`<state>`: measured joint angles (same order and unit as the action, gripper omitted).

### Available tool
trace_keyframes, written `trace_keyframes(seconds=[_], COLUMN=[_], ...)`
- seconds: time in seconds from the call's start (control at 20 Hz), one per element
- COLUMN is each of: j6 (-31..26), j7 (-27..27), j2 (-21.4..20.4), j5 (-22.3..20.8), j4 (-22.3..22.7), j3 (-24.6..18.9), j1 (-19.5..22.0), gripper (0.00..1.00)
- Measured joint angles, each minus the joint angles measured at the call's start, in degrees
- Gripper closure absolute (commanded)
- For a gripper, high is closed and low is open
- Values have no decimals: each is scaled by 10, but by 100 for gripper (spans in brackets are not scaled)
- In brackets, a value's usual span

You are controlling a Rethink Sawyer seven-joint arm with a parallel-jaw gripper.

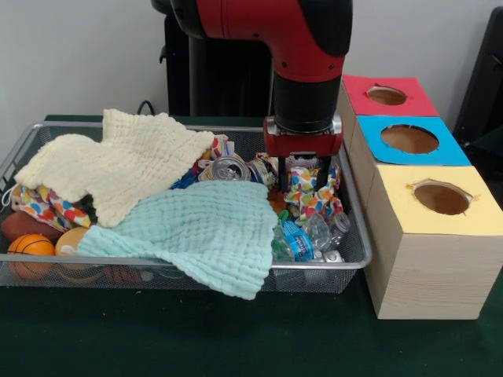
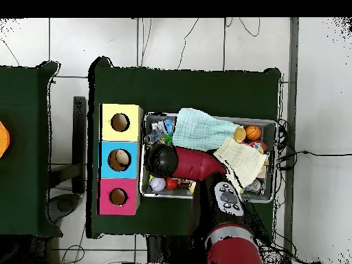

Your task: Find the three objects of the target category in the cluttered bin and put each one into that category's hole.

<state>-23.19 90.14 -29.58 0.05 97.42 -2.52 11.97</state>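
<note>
Clutter fills the wire bin as your Sawyer's gripper reaches straight down into its right end in the front view, at about three o'clock from the bin's middle. Its tips sink among a patterned cloth bag and crushed water bottles, with the jaws spread, though you cannot tell whether they hold anything. A drink can lies just at nine o'clock of the gripper. Two cloths, a cream one and a mint one, drape over most of the pile, probably hiding further items. Small balls, among them a basketball, sit at the bin's eight o'clock corner. Three boxes stand just beside the bin at three o'clock, a red one, a blue one and a yellow one, each with a hole on top, placed close so drops need only a short carry. Which category you are hunting is not shown; judging by the arm's descent, you seem to be in the searching or picking stage.
</note>
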Motion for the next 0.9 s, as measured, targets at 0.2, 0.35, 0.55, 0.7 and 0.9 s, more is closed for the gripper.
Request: trace_keyframes(seconds=[0.2,0.35,0.55,0.7,0.9], j6=[0,0,0,0,0], j7=[0,0,0,0,0], j2=[3,7,15,19,23], j5=[1,2,4,4,9], j4=[-7,-10,-14,-18,-22], j3=[0,0,0,0,0], j1=[-4,-6,-9,-12,-18], gripper=[0,0,0,0,0])
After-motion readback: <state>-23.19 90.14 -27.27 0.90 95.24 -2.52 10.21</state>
